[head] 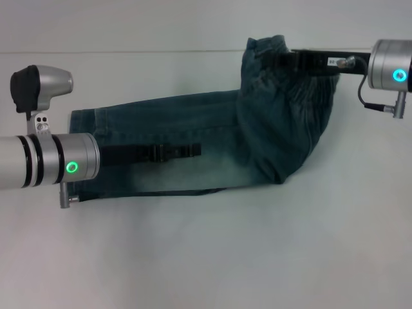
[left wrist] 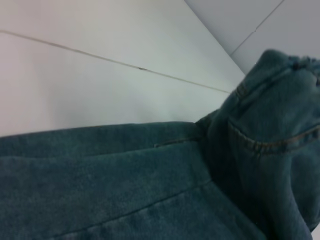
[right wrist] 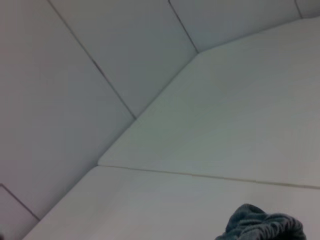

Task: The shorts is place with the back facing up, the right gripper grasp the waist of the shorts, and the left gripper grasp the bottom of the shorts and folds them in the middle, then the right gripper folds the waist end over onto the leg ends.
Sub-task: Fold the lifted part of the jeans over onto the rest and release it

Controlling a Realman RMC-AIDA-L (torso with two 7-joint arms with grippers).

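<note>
On the pale worktop, shorts already doubled lengthwise, with the waist being lifted.

At the left, the left tool reaches out from its silver wrist and lies low over the flat leg portion of the shorts, its long black fingers spread wide open along the denim; I'd judge it is pinning the cloth so it won't slide, though whether it actually grips any fabric I cannot tell. Toward the right, the denim rises off the worktop into a bunched hump. The waist end is raised highest there, clamped in the right tool, presumably ready to be carried over toward the leg ends at the far left.
</note>
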